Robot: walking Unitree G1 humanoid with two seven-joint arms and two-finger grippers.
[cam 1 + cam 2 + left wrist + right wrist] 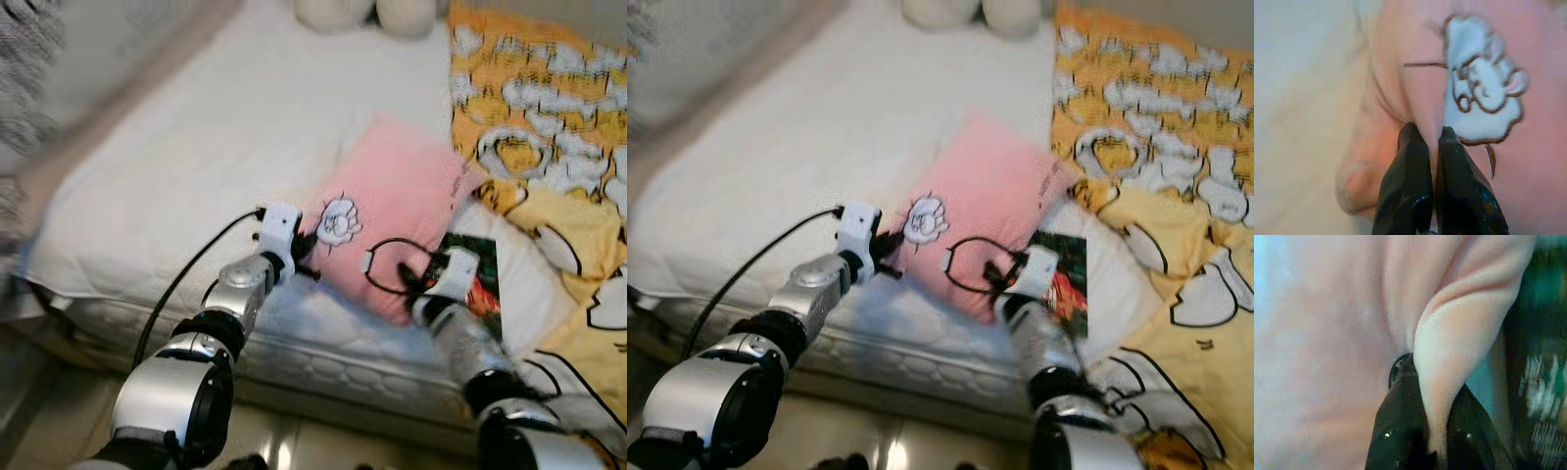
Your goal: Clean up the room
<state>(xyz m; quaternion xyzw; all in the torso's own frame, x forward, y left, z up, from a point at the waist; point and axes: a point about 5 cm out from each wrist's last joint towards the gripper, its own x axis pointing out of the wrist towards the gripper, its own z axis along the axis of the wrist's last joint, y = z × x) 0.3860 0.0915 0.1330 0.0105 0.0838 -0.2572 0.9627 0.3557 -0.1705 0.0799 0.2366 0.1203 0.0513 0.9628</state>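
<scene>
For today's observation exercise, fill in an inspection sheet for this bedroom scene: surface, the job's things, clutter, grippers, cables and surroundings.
Surface: white mattress, bare on the robot's left side.
Job's things: pink pillow with a cartoon patch, lying near the bed's front edge.
Clutter: dark printed packet beside the pillow; yellow patterned blanket on the right.
Grippers: left gripper and right gripper each pinch a fold of the pillow.
Cables: black cable along the left arm; a loop by the right wrist.
Surroundings: pale floor below the bed.

The pillow (397,211) lies on the bed (225,147) near its front edge, a blanket (549,127) to its right, a book (480,279) between them.
</scene>
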